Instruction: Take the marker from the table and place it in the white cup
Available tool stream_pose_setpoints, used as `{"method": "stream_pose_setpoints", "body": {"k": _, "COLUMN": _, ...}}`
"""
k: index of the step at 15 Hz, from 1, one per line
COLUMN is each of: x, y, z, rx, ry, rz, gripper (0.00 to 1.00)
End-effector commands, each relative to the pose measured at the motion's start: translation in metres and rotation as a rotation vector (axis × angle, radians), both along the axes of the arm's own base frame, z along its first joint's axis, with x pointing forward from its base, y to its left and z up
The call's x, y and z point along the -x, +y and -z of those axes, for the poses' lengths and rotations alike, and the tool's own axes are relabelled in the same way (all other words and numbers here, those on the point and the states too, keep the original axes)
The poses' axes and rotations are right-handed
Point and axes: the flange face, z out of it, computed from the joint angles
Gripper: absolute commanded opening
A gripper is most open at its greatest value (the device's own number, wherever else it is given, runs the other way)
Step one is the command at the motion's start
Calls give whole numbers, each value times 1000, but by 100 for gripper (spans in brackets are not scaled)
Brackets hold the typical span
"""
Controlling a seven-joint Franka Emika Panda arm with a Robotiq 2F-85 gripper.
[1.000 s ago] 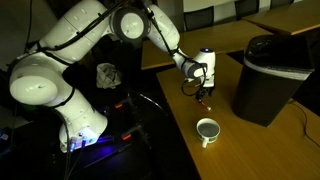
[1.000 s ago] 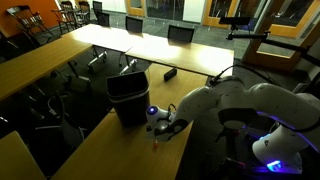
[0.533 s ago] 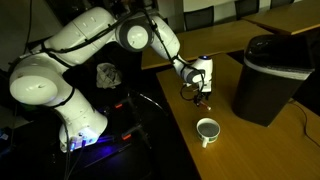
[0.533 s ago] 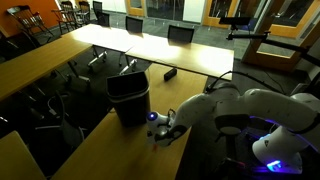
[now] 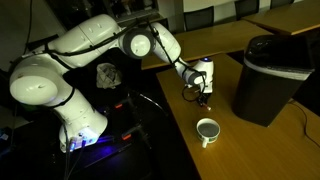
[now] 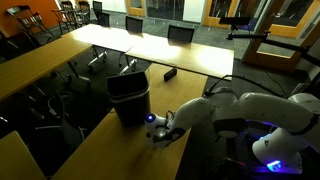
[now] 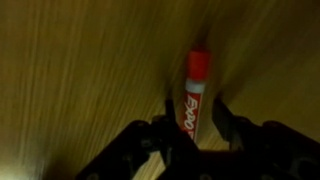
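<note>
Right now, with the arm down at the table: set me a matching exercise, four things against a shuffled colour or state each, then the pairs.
Things:
1 marker
2 cup
3 bin
4 gripper

Colour or state:
a black
b open, astride the marker
c white
d red-orange

Pairs: 1-d, 2-c, 3-a, 4-b

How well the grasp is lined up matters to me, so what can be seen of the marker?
In the wrist view the marker is a slim pen, plastic by its look, with a red cap at the far end and a white barrel with a red label. It lies flat on the wooden table, pointing away from the camera, between the fingers of the open gripper. Narrow gaps show on both sides; neither finger seems to touch it.
</note>
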Motion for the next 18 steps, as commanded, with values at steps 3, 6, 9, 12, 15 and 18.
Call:
{"method": "stream_pose_setpoints", "body": {"k": 3, "x": -9, "y": 7, "z": -24, "rx": 49, "ry": -19, "rz": 13, "gripper": 1}}
{"method": "stream_pose_setpoints", "body": {"k": 6, "x": -16, "y": 8, "z": -66, "rx": 209, "ry": -73, "rz": 35, "gripper": 5}}
{"method": "stream_pose_setpoints", "body": {"k": 9, "x": -18, "y": 9, "z": -104, "rx": 367, "ry": -133, "rz": 65, "gripper": 5}}
{"method": "stream_pose_setpoints", "body": {"k": 12, "x": -9, "y": 0, "z": -106, "rx": 525, "ry": -180, "rz": 119, "gripper": 5}}
{"method": "stream_pose_setpoints", "body": {"k": 15, "x": 10, "y": -21, "z": -93, "rx": 678, "ry": -199, "rz": 185, "gripper": 5}}
{"method": "stream_pose_setpoints", "body": {"k": 18, "x": 28, "y": -37, "z": -85, "rx": 825, "ry": -219, "rz": 246, "gripper": 5}}
